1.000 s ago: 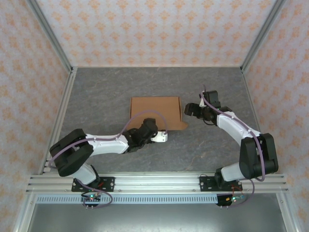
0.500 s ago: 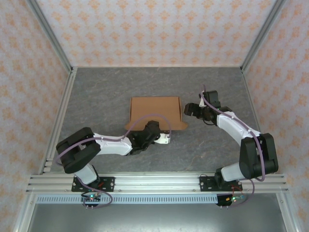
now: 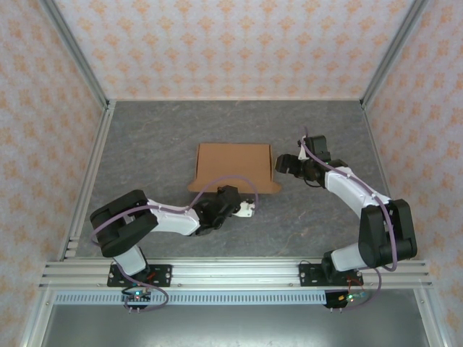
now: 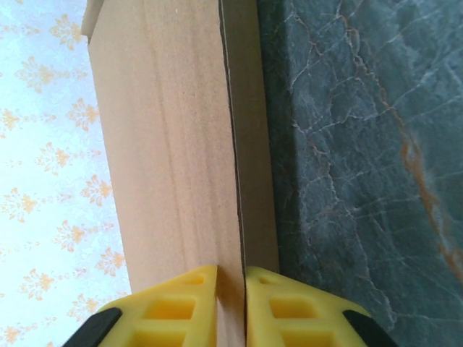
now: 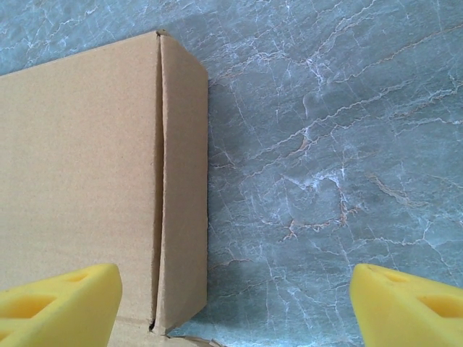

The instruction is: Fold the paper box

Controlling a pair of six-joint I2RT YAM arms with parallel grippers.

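Paper box (image 3: pixel 233 165) is lying on the worktop (image 3: pixel 145 137); left claw (image 4: pixel 231 273) is pinching its near edge, right claw (image 5: pixel 235 285) is hovering wide open, empty, beside it. Lifting on so thin a grip may be risking slip or tear.

- Box (image 3: pixel 233 165): plain brown cardboard, no print.
- Table (image 3: pixel 159 130): dark grey stone pattern, pale veins, one rust-coloured streak.
- Walls (image 3: pixel 231 43): pale, with a repeating orange floral motif.
- Left gripper (image 4: pixel 230 282) and right gripper (image 5: pixel 235 289): yellow fingers.
- Arms (image 3: pixel 347 184): white links, black joints.
- Cable (image 3: pixel 217 178): purple.
- Rails (image 3: pixel 231 271): silver.
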